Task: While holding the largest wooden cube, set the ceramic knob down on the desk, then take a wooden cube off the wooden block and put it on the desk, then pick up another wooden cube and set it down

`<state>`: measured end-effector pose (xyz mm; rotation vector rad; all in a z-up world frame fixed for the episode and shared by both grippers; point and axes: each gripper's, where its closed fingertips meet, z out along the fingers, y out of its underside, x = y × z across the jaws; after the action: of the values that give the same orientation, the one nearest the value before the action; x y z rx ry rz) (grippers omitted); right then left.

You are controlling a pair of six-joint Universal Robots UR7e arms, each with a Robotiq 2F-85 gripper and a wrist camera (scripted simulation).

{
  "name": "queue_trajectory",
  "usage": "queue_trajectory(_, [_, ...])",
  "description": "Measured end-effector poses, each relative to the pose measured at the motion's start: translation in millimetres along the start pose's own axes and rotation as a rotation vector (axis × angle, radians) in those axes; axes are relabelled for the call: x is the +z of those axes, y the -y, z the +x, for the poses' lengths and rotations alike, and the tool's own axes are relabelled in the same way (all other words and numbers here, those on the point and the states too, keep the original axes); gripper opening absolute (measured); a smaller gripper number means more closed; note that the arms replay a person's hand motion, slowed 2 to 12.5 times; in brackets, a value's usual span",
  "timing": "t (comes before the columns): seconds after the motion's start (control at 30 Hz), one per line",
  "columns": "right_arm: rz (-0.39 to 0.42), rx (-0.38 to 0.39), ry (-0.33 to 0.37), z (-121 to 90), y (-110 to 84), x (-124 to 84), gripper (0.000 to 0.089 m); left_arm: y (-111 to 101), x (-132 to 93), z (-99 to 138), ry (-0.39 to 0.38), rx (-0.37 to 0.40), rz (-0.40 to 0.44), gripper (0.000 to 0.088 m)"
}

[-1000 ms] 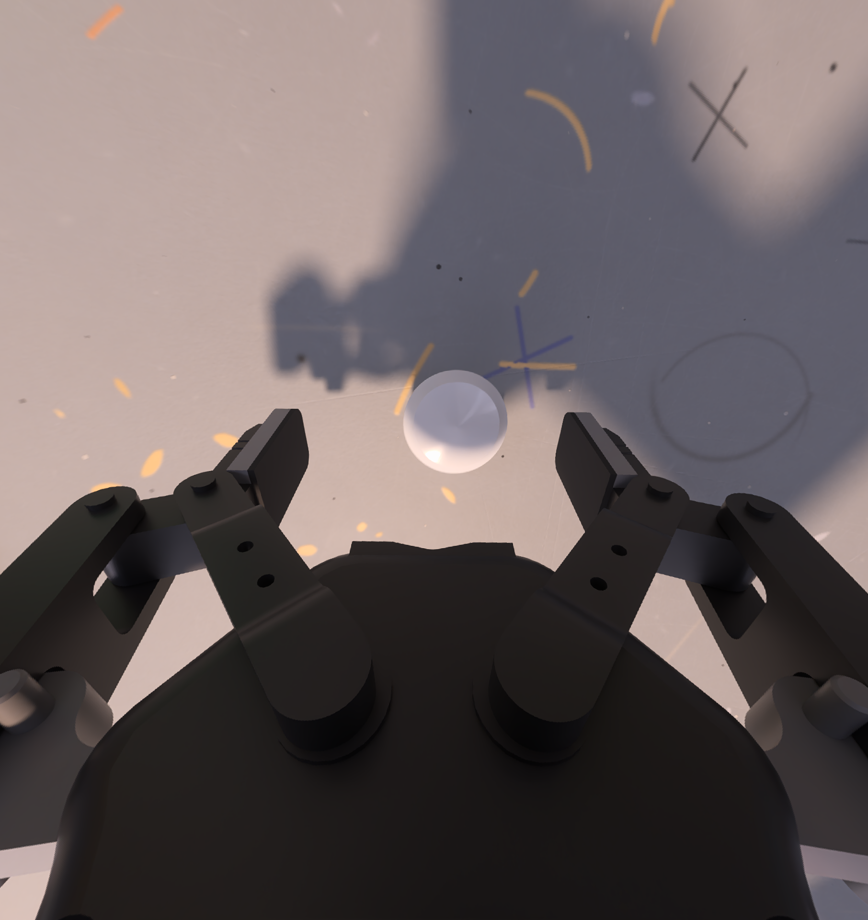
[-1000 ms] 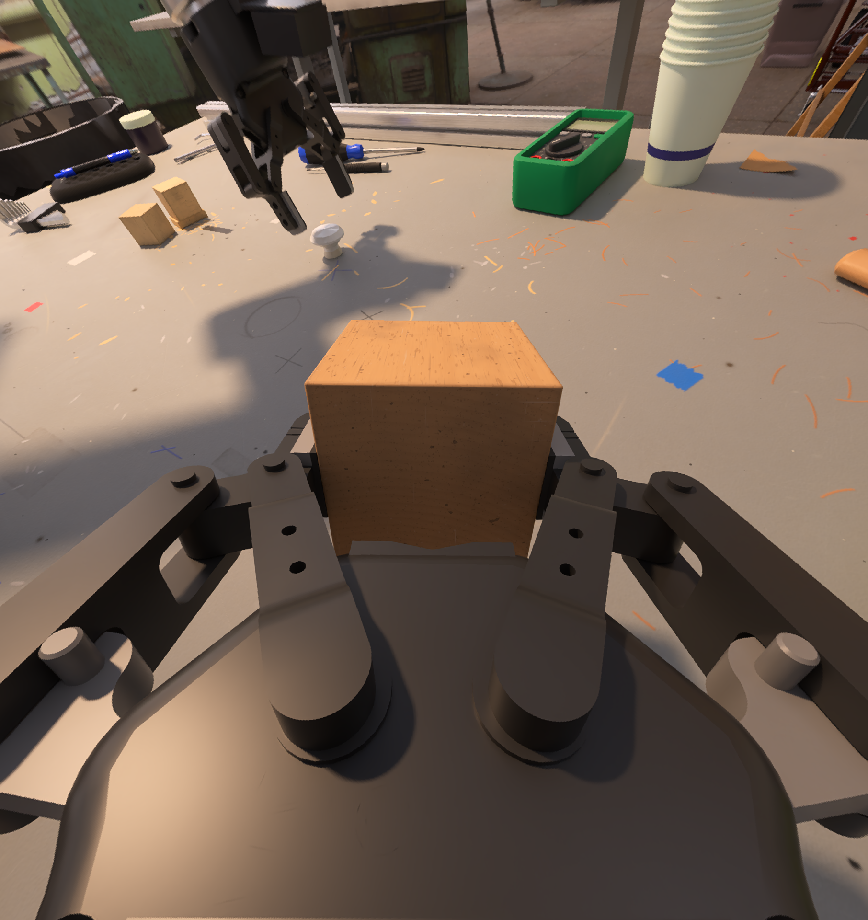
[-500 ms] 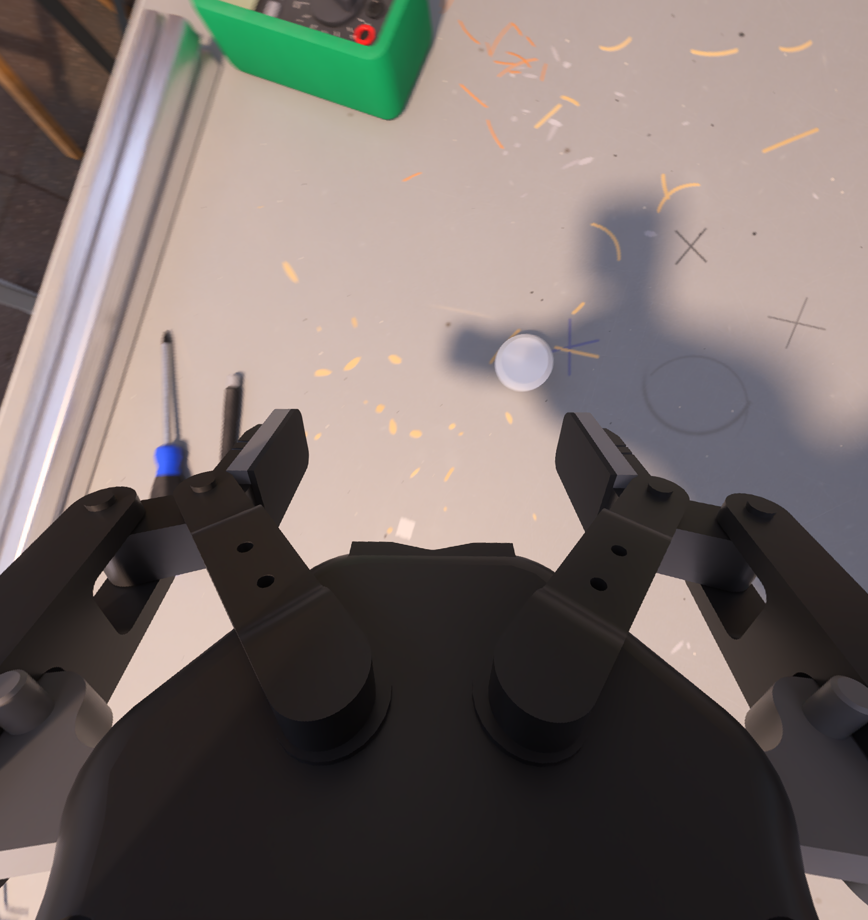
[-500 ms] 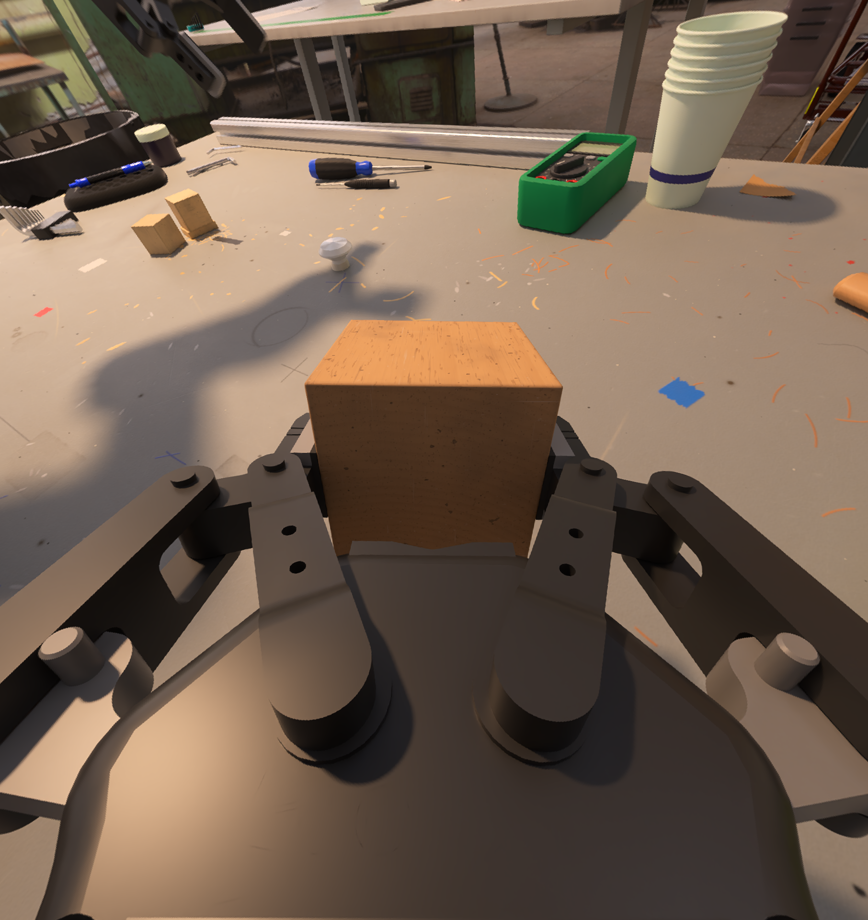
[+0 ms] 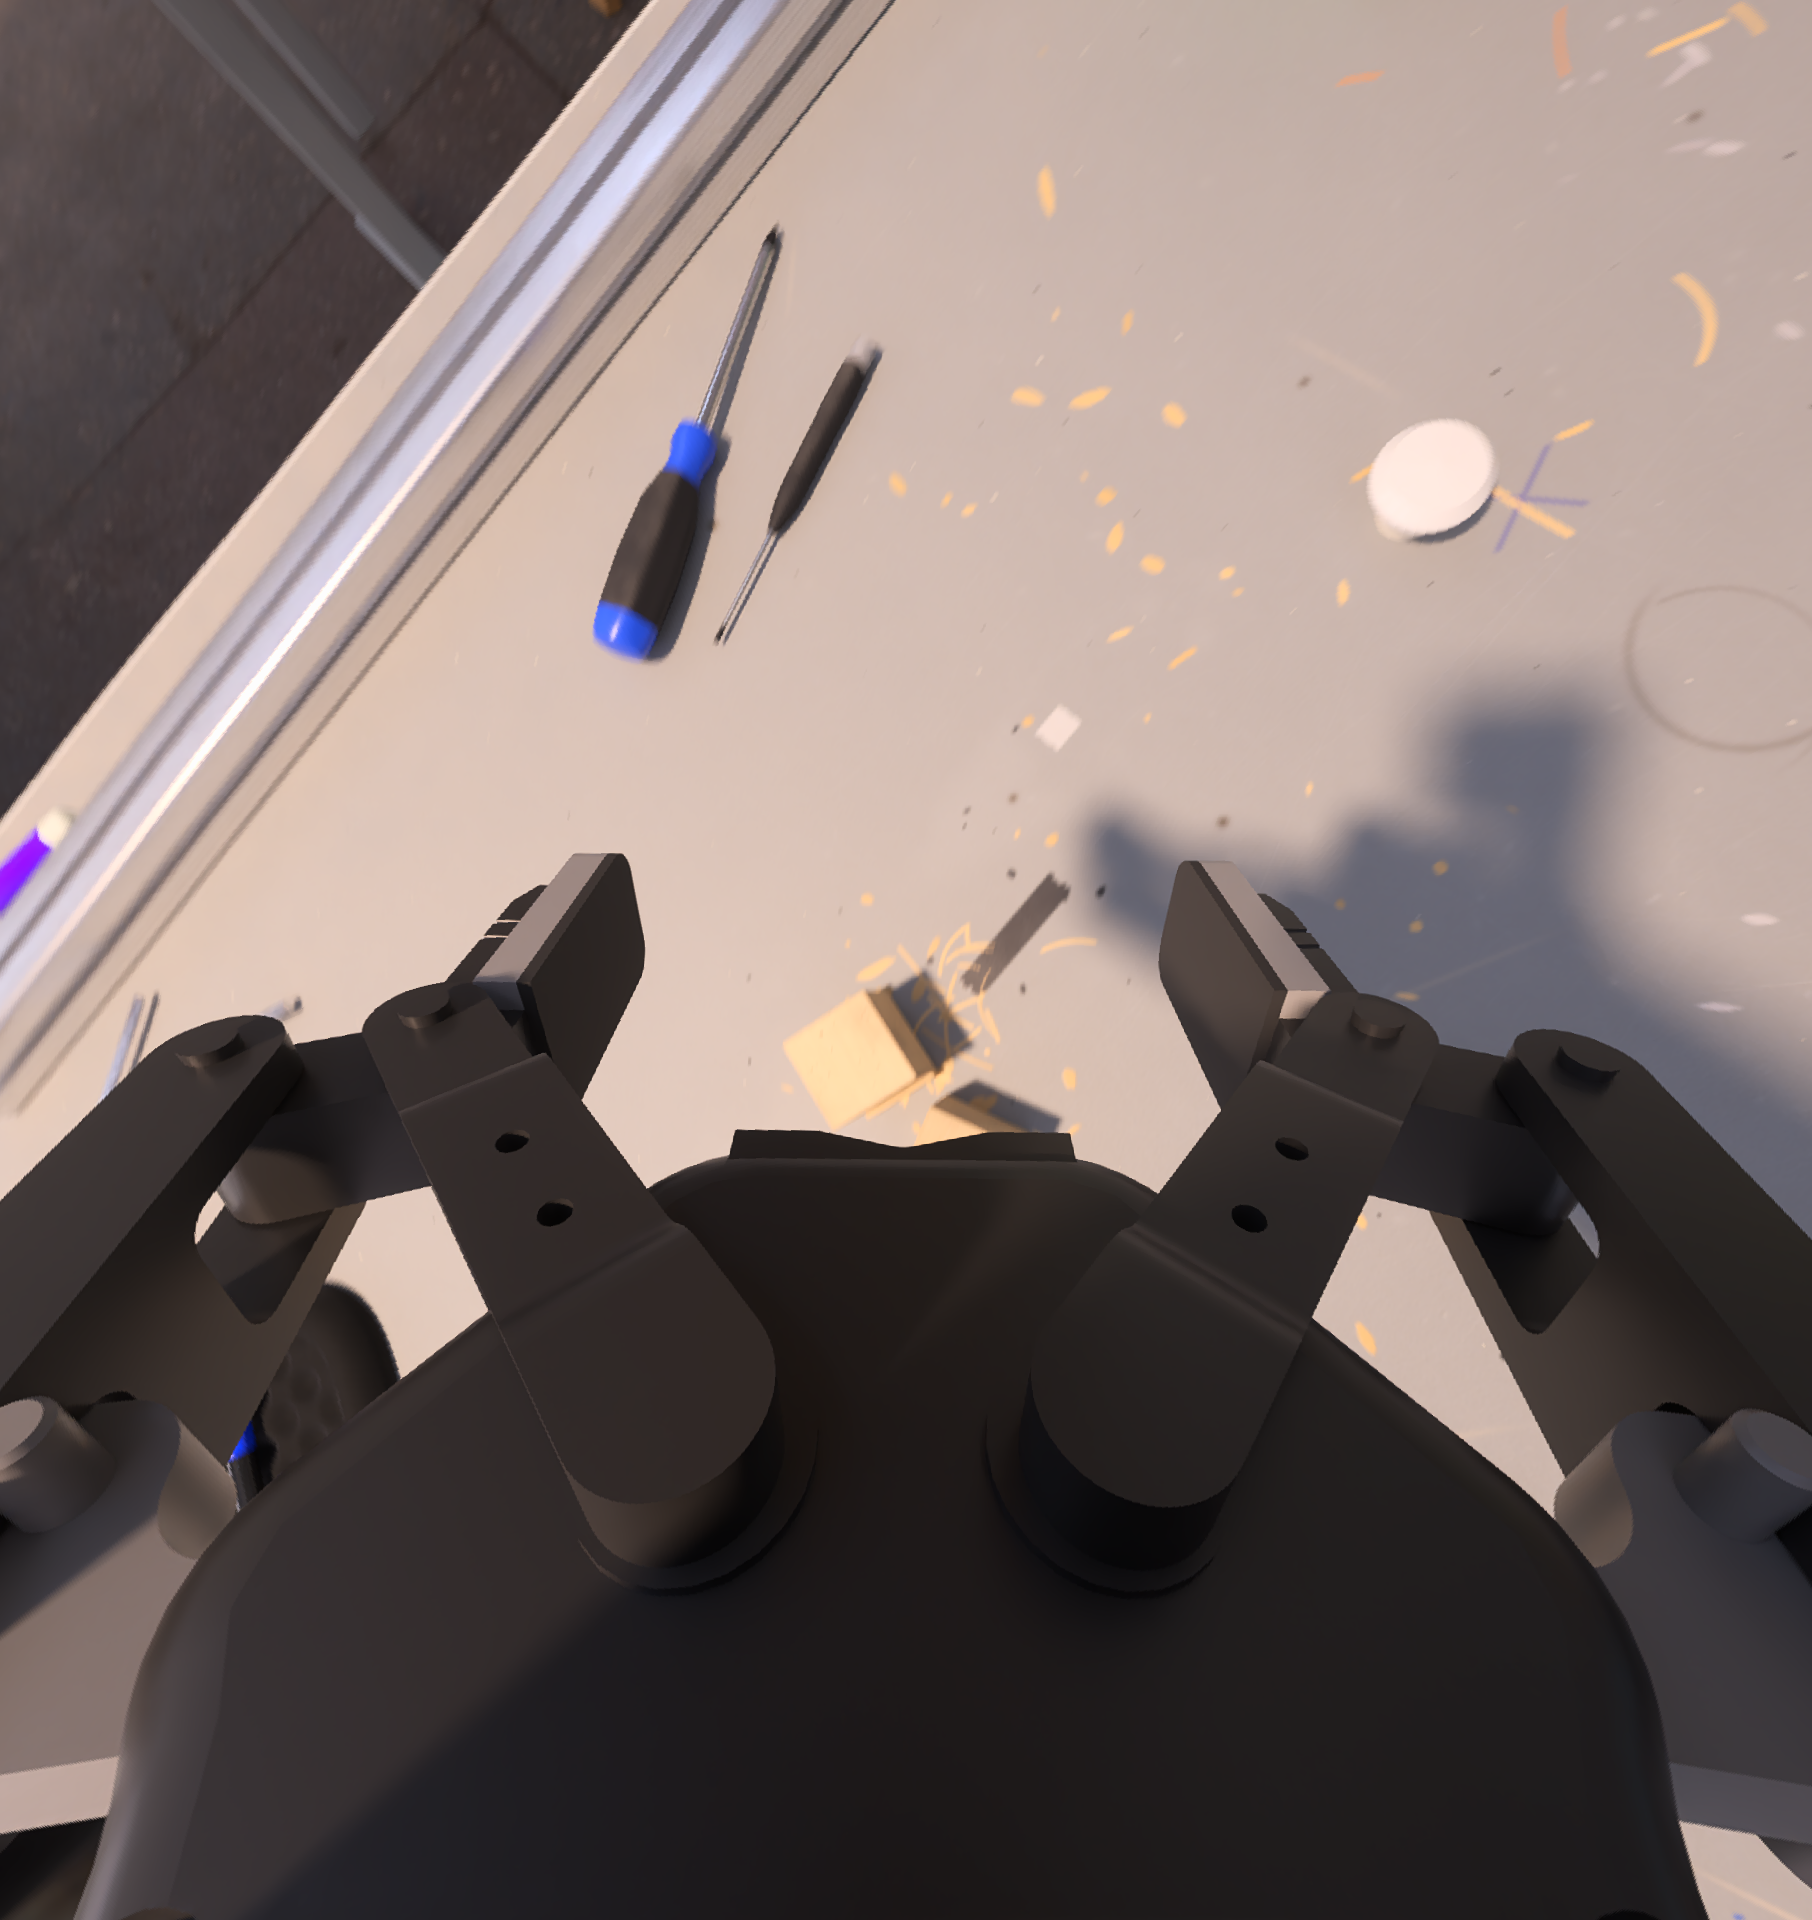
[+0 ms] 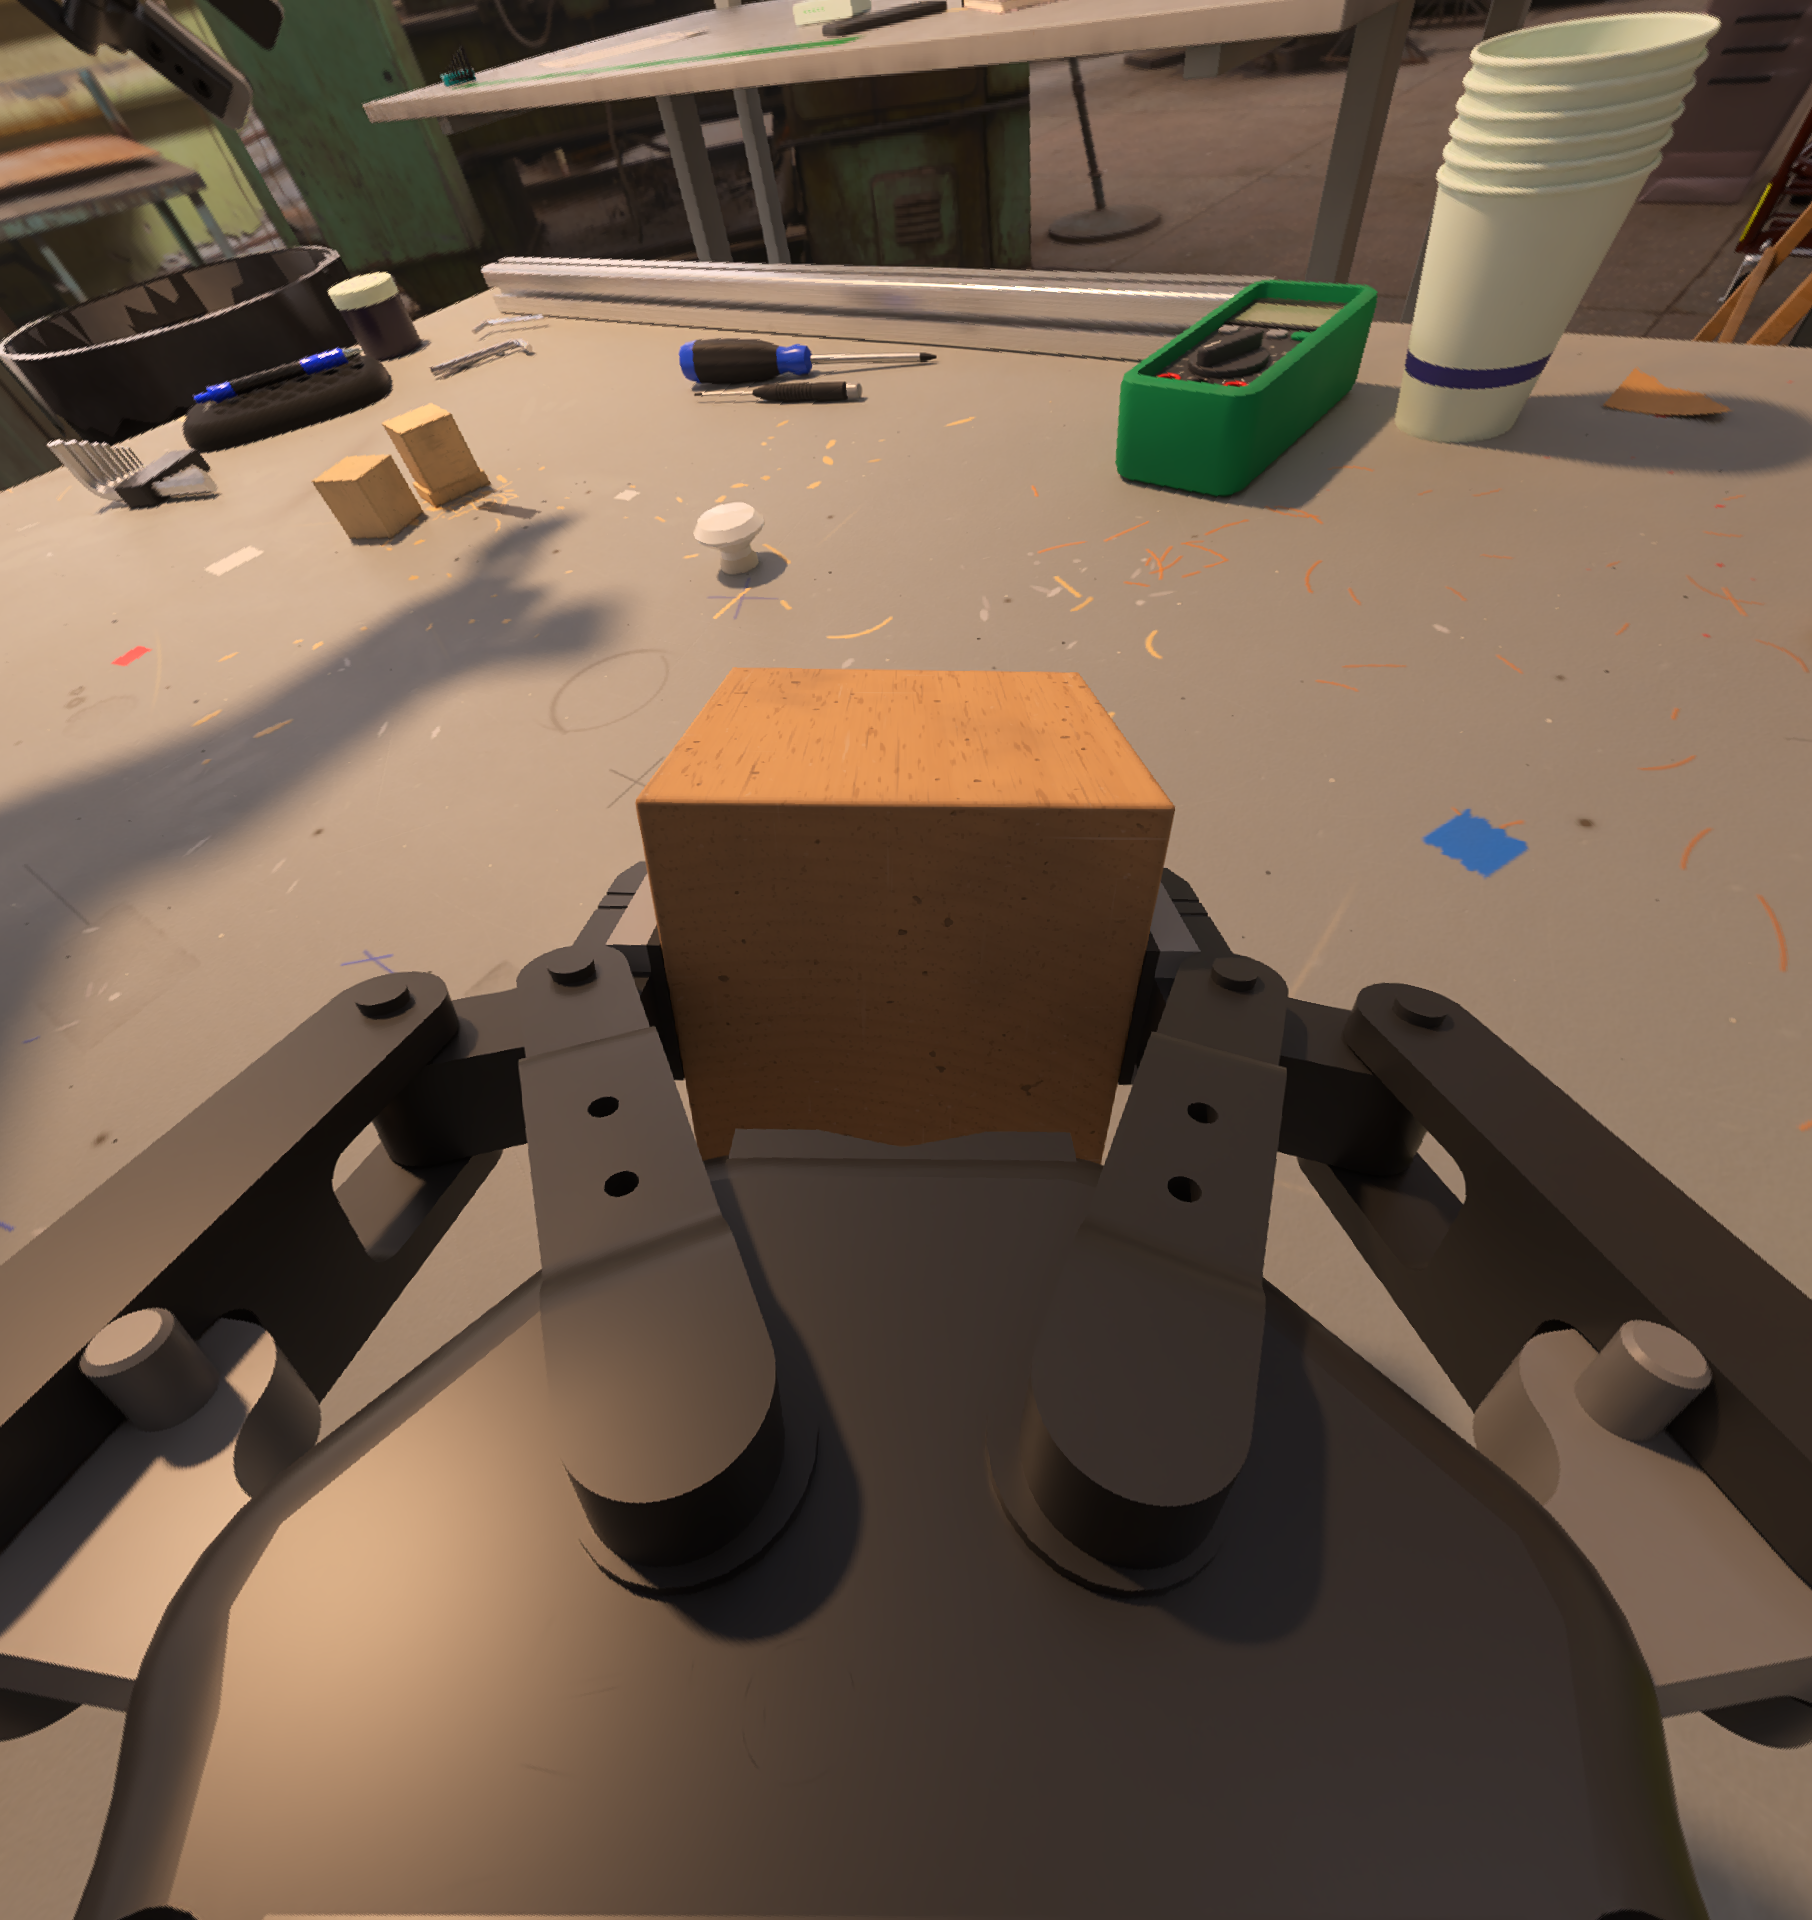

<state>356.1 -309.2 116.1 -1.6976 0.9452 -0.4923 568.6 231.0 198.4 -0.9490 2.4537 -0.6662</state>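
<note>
Warm, low light falls across the desk, throwing a long soft arm shadow left of the right gripper. The metal rail ahead of the left gripper smears (motion blur). Wide-angle edges bow outward.

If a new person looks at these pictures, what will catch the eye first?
First, the big wooden cube clamped in the right gripper, filling the middle of the right wrist view. Next, the white knob standing alone on the desk beyond it. Then the left gripper, open and empty above two small cubes.
</note>
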Motion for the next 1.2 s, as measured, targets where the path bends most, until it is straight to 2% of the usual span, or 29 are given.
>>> queue_trajectory(0.2, [-0.002,-0.01,0.018,-3,2.5,7,0.0601,-55,-2,-15,0.018,-0.166,-0.059,0.0854])
queue_trajectory(0.37, [-0.008,-0.02,0.035,-7,5.3,12,0.0601,-90,8,-14,-0.032,-0.324,-0.094,0.0854])
queue_trajectory(0.47, [-0.013,-0.028,0.045,-9,7.4,16,0.0601,-103,15,-11,-0.071,-0.37,-0.098,0.0844])
queue_trajectory(0.63, [-0.022,-0.042,0.058,-13,11.6,20,0.0601,-119,26,-7,-0.101,-0.343,-0.109,0.0803])
queue_trajectory(0.77, [-0.027,-0.054,0.062,-16,15.4,21,0.0601,-131,33,-14,-0.072,-0.297,-0.146,0.0809])
queue_trajectory(0.87, [-0.032,-0.063,0.061,-18,17.9,21,0.0601,-137,38,-21,-0.057,-0.299,-0.167,0.0822])
queue_trajectory(1.1, [-0.038,-0.081,0.051,-22,22.5,20,0.0601,-131,47,-32,-0.082,-0.449,-0.13,0.0815])
queue_trajectory(1.2, [-0.035,-0.083,0.046,-24,24.2,20,0.0601,-127,50,-36,-0.07,-0.517,-0.113,0.0796])
